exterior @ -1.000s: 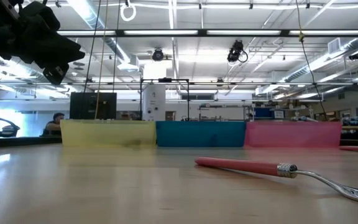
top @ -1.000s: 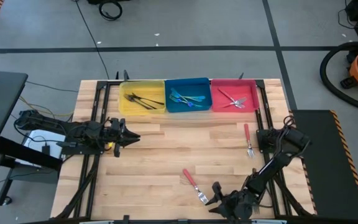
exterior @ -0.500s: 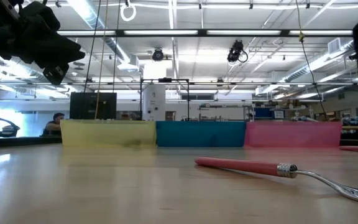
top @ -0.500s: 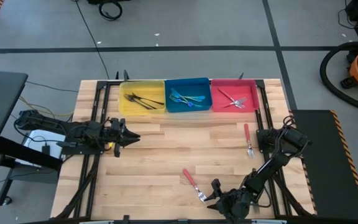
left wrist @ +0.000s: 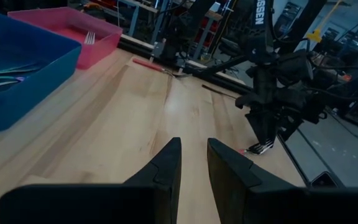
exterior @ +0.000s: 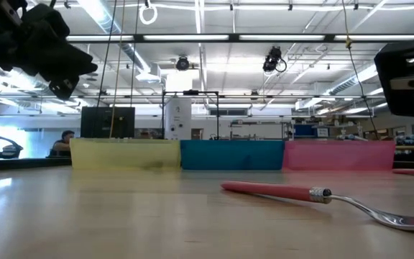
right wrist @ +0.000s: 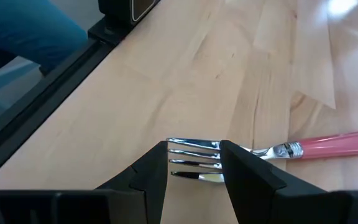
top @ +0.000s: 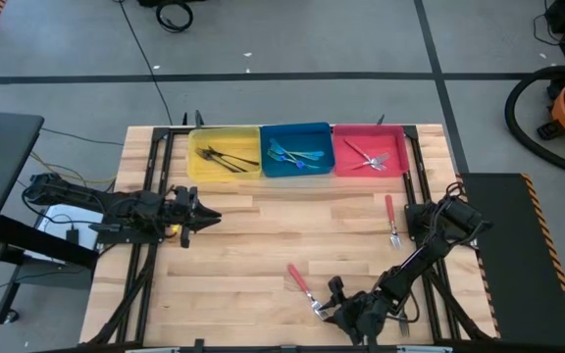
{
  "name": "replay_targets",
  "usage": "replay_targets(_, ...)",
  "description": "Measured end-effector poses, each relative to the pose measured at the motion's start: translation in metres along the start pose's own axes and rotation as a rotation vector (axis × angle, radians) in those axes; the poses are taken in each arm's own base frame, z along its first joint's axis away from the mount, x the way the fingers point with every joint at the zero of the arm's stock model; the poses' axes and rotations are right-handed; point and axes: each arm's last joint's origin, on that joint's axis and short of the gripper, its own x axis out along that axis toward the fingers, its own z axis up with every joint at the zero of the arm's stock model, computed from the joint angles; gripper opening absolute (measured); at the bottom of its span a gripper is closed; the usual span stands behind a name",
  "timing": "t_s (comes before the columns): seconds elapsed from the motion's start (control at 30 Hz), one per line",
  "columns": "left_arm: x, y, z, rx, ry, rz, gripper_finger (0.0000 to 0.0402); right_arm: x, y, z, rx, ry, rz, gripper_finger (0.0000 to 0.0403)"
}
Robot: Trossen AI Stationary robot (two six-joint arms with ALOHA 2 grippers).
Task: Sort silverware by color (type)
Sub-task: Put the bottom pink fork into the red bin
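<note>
Three bins sit in a row along the far edge of the wooden tabletop [top: 263, 235]: the yellow bin [top: 224, 154] with dark forks, the blue bin [top: 296, 150] with blue-handled forks, the pink bin [top: 370, 150] with pink-handled forks. My left pincer [top: 207, 215] hangs near the left edge, fingers slightly apart, holding nothing. My right pincer [right wrist: 193, 163] is low at the near edge, half open, its tips astride the tines of a pink-handled fork [right wrist: 272, 150] lying flat there. Another pink-handled fork [top: 391, 221] lies near the right edge.
</note>
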Motion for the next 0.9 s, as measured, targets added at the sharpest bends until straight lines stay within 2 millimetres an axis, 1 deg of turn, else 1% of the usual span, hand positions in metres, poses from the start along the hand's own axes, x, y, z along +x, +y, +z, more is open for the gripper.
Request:
replay_targets(0.1,0.0000,0.0004,-0.0010,0.002,0.011,0.005,0.0078,0.0008,-0.0015,-0.0003,0.005,0.005,-0.003,0.0153)
replay_targets(0.2,0.0000,0.0006,-0.0013,0.003,0.013,0.006,0.0078,0.0010,-0.0020,-0.0004,0.007,0.008,-0.005,0.0140)
replay_targets(0.5,0.0000,0.0006,-0.0014,0.003,0.014,0.006,0.0078,0.0008,-0.0024,0.0002,0.005,0.001,-0.020,0.0057)
replay_targets(0.6,0.0000,0.0006,-0.0014,0.003,0.014,0.006,0.0078,0.0007,-0.0032,0.0007,0.002,-0.003,-0.044,0.0036)
replay_targets(0.7,0.0000,0.0006,-0.0014,0.003,0.014,0.006,0.0078,0.0007,-0.0045,0.0017,0.006,-0.014,-0.081,0.0024)
replay_targets(0.9,0.0000,0.0006,-0.0014,0.002,0.014,0.006,0.0078,0.0018,-0.0093,0.0030,0.039,-0.031,-0.165,0.0020)
